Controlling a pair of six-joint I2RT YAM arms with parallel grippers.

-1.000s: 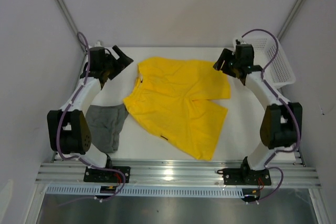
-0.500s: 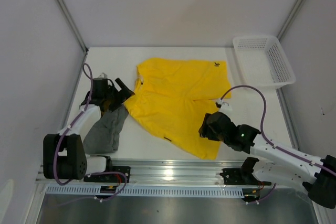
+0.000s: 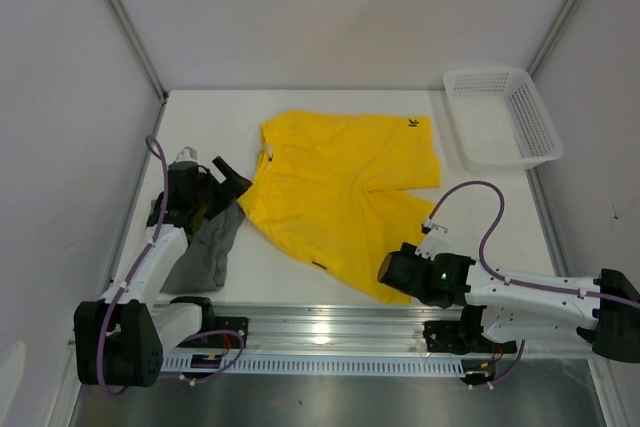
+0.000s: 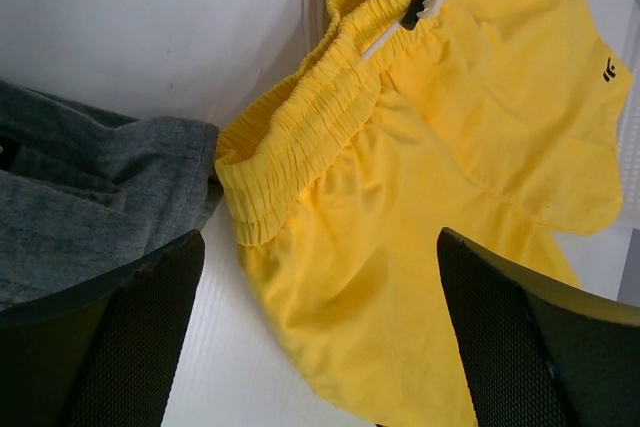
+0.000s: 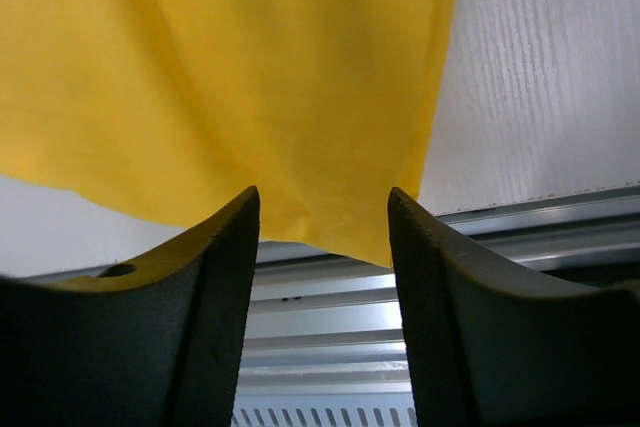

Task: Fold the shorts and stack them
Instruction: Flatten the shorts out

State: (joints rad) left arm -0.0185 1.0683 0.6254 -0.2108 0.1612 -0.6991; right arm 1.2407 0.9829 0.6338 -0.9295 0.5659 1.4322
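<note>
The yellow shorts (image 3: 340, 192) lie spread flat in the middle of the table. The dark grey shorts (image 3: 205, 247) lie crumpled at the left, touching the yellow waistband. My left gripper (image 3: 232, 179) is open and empty, over the spot where the two pairs meet. In the left wrist view, the yellow waistband (image 4: 300, 127) and the grey cloth (image 4: 80, 207) lie ahead of the open gripper (image 4: 320, 347). My right gripper (image 3: 388, 275) is open at the near hem of the yellow leg. In the right wrist view, the hem corner (image 5: 370, 227) hangs between my fingers (image 5: 470, 317).
A white mesh basket (image 3: 520, 97) stands at the back right corner. The metal rail (image 3: 330, 332) runs along the table's near edge, just below the right gripper; it also shows in the right wrist view (image 5: 320, 347). Walls close in the left, back and right sides.
The right arm has swung from the back by the basket down to the near hem of the yellow shorts. The left arm has pulled back from the far left corner toward the grey shorts.
</note>
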